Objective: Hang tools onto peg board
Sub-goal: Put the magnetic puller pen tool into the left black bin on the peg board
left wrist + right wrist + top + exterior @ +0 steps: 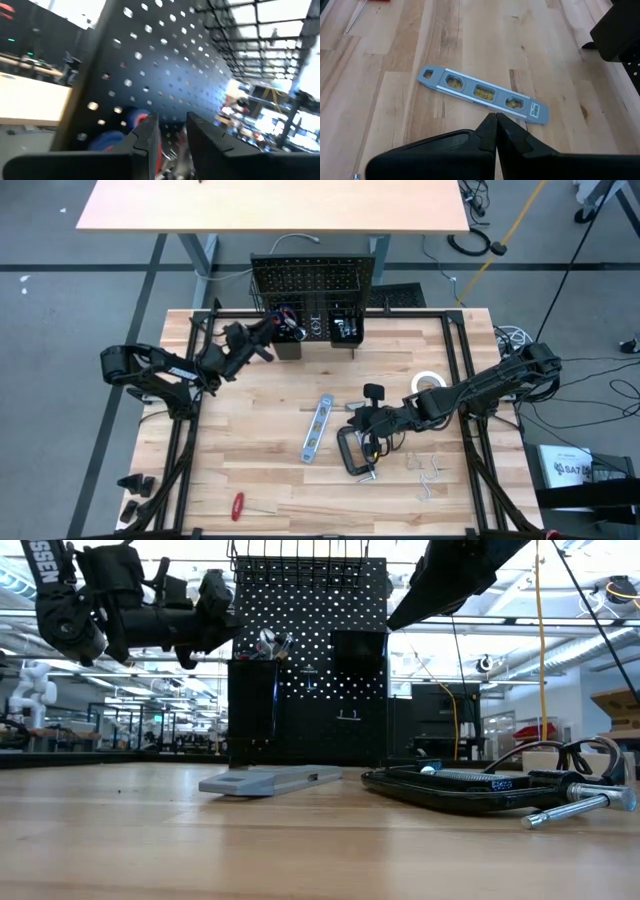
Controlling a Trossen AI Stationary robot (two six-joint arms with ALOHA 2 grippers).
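Observation:
The black peg board stands at the table's far edge with two black bins on it. The left bin holds tools with red and blue handles. My left gripper is open, up beside that bin, its fingers pointing at the board. My right gripper is shut and empty, above the table between the blue-silver level and the black C-clamp. Both of these lie flat on the table. The white tape roll and the red screwdriver also lie on the table.
The second bin hangs on the board's right part. Small metal hooks lie near the right front. A small grey object lies behind the clamp. Another wooden table stands beyond the board.

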